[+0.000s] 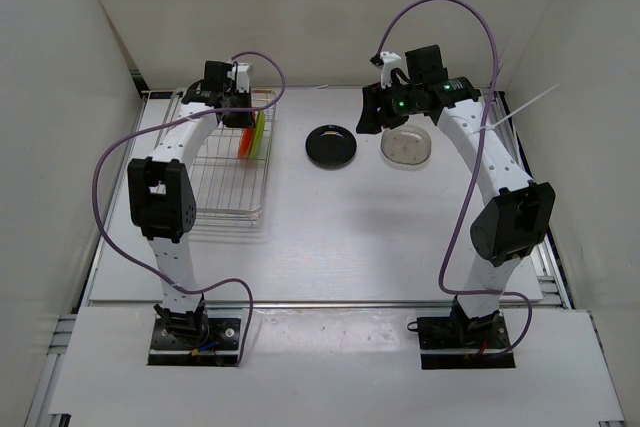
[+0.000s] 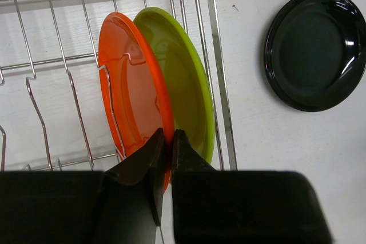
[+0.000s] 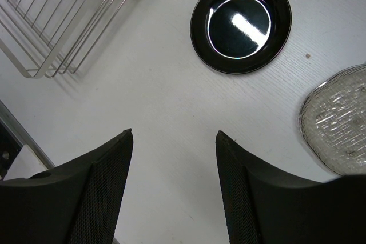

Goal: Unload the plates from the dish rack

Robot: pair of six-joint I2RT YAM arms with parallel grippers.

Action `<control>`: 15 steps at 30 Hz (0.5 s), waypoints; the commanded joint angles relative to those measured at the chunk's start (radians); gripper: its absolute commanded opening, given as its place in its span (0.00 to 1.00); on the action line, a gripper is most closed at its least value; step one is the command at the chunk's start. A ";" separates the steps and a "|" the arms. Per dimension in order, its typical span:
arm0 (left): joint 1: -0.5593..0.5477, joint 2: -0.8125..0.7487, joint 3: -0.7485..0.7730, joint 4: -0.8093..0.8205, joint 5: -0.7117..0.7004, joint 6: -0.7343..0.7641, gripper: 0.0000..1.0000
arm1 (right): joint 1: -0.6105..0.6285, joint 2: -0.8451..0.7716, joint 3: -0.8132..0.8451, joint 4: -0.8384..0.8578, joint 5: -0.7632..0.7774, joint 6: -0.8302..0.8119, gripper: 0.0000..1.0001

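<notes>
The silver wire dish rack [image 1: 225, 182] stands at the left of the table and also shows in the left wrist view [image 2: 51, 78]. An orange-red plate [image 2: 128, 95] and a lime green plate [image 2: 183, 84] stand on edge in its far right corner. My left gripper [image 2: 167, 141] is shut on the near rim of the orange-red plate. The black plate [image 1: 331, 144] and the clear plate [image 1: 406, 146] lie flat on the table. My right gripper [image 3: 174, 135] is open and empty above the table, between the black plate [image 3: 241, 22] and the clear plate [image 3: 337, 121].
White walls close in the table on the left, back and right. Purple cables loop above both arms. A white strip [image 1: 525, 107] leans at the back right.
</notes>
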 commanded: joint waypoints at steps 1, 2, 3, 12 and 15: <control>0.008 -0.039 0.046 -0.004 -0.019 -0.007 0.11 | -0.004 -0.045 -0.005 0.008 0.001 0.001 0.64; 0.008 -0.039 0.046 -0.004 -0.019 -0.029 0.11 | -0.004 -0.045 -0.005 0.008 0.001 0.001 0.64; 0.008 -0.048 0.055 -0.004 -0.019 -0.040 0.11 | -0.004 -0.045 -0.005 0.008 0.001 0.001 0.64; 0.008 -0.090 0.086 0.007 -0.062 -0.149 0.11 | -0.004 -0.045 -0.014 0.008 0.010 0.001 0.64; 0.008 -0.124 0.095 0.007 -0.074 -0.149 0.11 | -0.004 -0.045 -0.014 0.008 0.010 0.001 0.64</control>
